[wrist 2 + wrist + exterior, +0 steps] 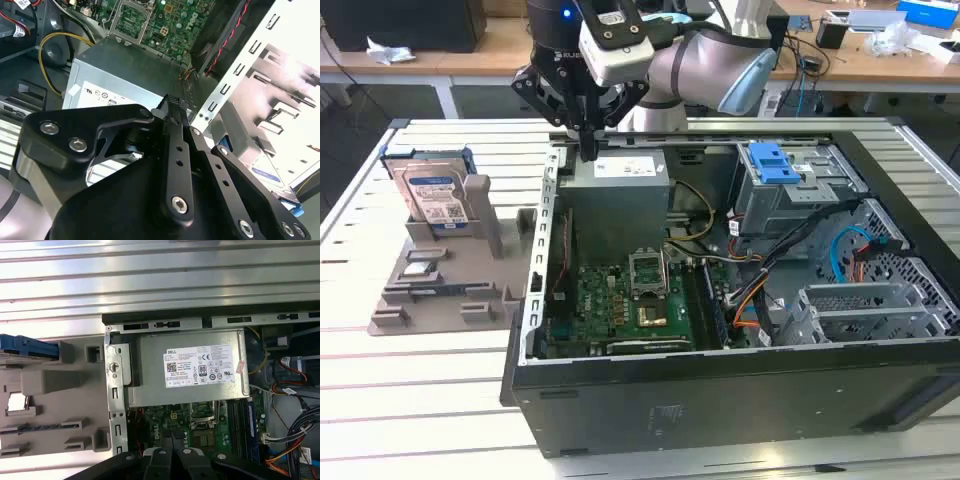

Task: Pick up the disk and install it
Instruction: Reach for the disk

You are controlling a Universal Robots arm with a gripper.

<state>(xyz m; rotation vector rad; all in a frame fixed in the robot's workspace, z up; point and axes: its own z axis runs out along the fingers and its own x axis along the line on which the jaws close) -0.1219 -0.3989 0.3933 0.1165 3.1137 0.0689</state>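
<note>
Disk (30, 346) cut off at edge.

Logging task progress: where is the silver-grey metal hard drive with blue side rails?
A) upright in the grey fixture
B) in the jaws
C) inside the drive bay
A: the silver-grey hard drive stands upright in the grey plastic fixture, outside the black computer case.

Disk (433, 196): silver-grey metal hard drive, white-and-blue barcode label facing outward, blue plastic side rails. Stands upright in grey holder (440, 292), on the exterior view's left, apart from computer case (720, 400).
</note>
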